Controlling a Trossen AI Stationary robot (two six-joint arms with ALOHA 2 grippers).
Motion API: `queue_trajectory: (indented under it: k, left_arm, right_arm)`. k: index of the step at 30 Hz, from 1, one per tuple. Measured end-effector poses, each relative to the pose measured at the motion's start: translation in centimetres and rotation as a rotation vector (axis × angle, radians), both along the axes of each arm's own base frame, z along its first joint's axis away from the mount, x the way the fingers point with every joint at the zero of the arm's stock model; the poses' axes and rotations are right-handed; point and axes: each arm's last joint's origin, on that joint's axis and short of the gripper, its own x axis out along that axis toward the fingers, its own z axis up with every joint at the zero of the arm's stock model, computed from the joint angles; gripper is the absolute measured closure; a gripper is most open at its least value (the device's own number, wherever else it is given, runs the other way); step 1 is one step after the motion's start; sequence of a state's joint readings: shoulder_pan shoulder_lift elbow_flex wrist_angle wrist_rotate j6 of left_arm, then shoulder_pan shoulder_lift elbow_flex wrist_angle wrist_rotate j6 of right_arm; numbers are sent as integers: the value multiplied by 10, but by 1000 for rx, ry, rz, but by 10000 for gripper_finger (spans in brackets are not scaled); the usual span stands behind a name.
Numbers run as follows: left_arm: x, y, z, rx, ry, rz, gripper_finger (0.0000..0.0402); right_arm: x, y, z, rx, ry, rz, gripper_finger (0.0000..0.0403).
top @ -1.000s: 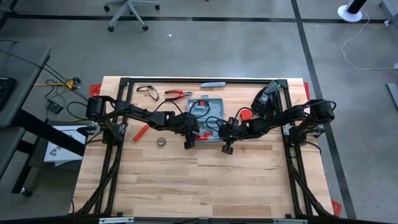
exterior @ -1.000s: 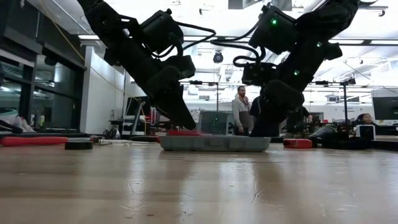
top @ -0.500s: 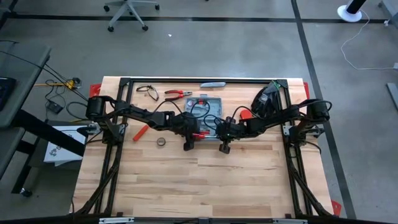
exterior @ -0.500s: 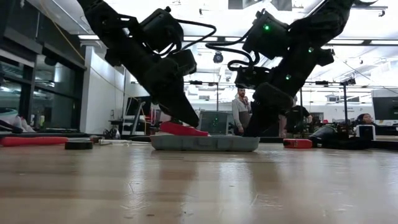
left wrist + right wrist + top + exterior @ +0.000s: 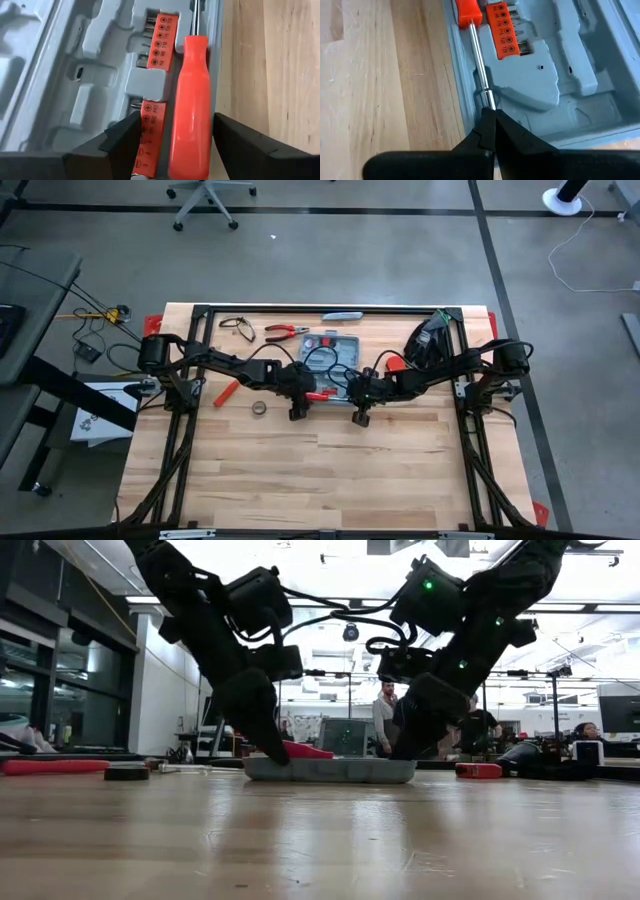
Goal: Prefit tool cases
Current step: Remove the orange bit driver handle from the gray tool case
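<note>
The grey-blue tool case (image 5: 335, 352) lies open and flat on the table, its moulded inside (image 5: 60, 75) facing up. A red-handled screwdriver (image 5: 322, 393) lies along the case's near long edge. In the low view its handle (image 5: 305, 750) rises a little above the rim. My left gripper (image 5: 177, 145) is open, with a finger on either side of the handle (image 5: 192, 100); I see no contact. My right gripper (image 5: 489, 120) is shut on the screwdriver's metal shaft. Orange bit holders (image 5: 162, 42) sit in the case beside the handle. My right gripper pinches the screwdriver's metal shaft at its free end (image 5: 487, 100) between its two fingers. The fingers come from the table's right and slant down, lying along the shaft. The shaft (image 5: 477, 55) lies along the case's near edge.
Red pliers (image 5: 285, 332), a pair of black-framed glasses and a grey knife (image 5: 345, 315) lie by the far edge. A red tool (image 5: 225, 392) and a tape roll (image 5: 260, 408) lie left of the case, a black object (image 5: 430, 340) right. People stand behind (image 5: 385, 720).
My right gripper has moved toward the table's left, and the case has slid a little left with it. The screwdriver's red handle has come up above the case rim. My left gripper has drawn back toward the left, leaving the handle showing.
</note>
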State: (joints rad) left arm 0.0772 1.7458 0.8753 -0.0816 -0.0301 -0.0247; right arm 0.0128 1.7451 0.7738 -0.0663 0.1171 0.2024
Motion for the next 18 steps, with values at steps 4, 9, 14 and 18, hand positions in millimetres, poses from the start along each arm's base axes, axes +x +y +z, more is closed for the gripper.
queue_trajectory:
  k: [4, 9, 14, 18]
  left_arm:
    - [0, 0, 0, -4, 2, 5, 252]
    - [0, -1, 0, -8, 0, -27, 340]
    - [0, -3, 3, -15, -16, -31, 340]
    - [-2, -4, 12, -7, -37, -31, 340]
  right_arm:
    - [0, 0, 0, 3, -5, 2, 403]
    - [0, 0, 0, -8, -3, -4, 403]
    - [0, 0, 0, -6, 0, -2, 403]
    - [0, 0, 0, -19, -2, -9, 403]
